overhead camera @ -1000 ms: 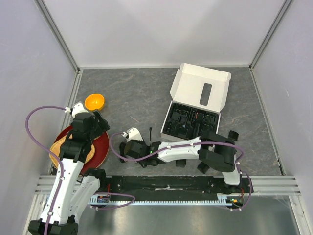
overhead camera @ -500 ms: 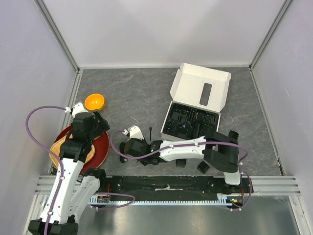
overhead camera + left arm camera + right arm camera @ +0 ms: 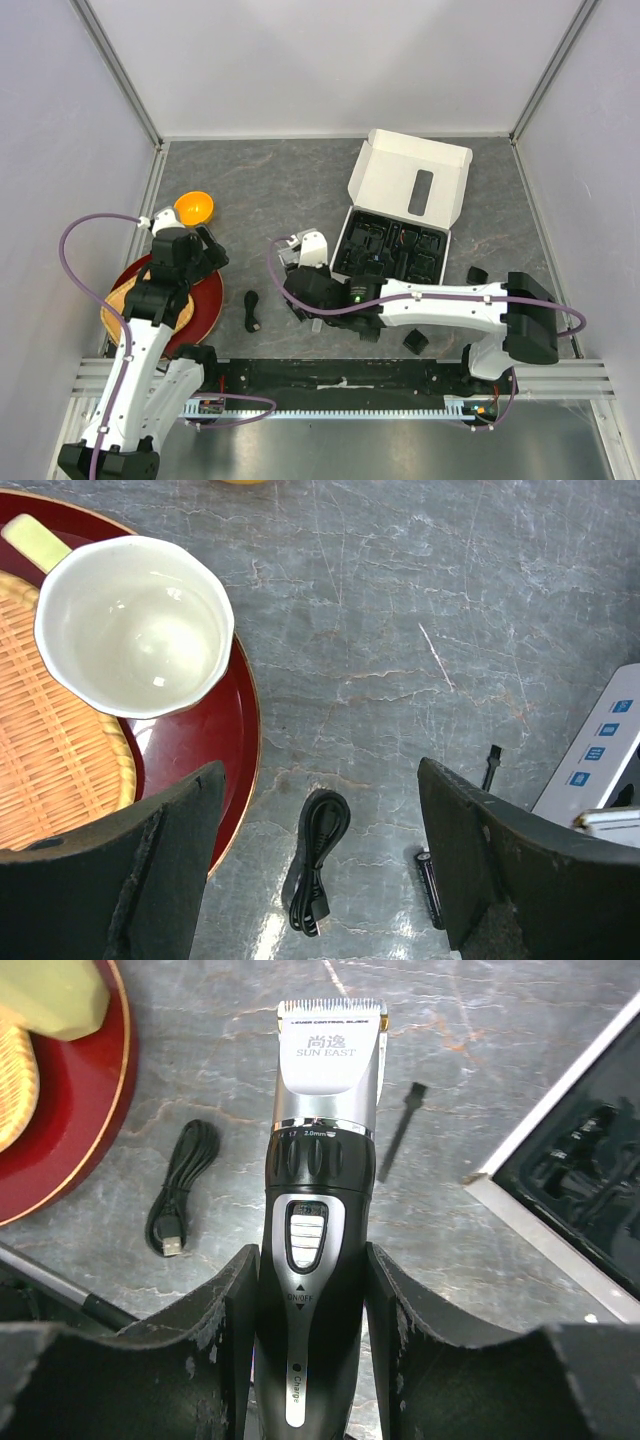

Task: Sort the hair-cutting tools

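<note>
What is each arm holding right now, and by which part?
The right tool grips the hair clipper by the sides of its black handle, with the blade end pointing away from the tool. The left tool is open and holds nothing.

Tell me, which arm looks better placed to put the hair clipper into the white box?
The right. The right gripper holds the clipper close beside the white box. The left gripper hangs open and empty over the edge of the red tray, farther from the box.
</note>
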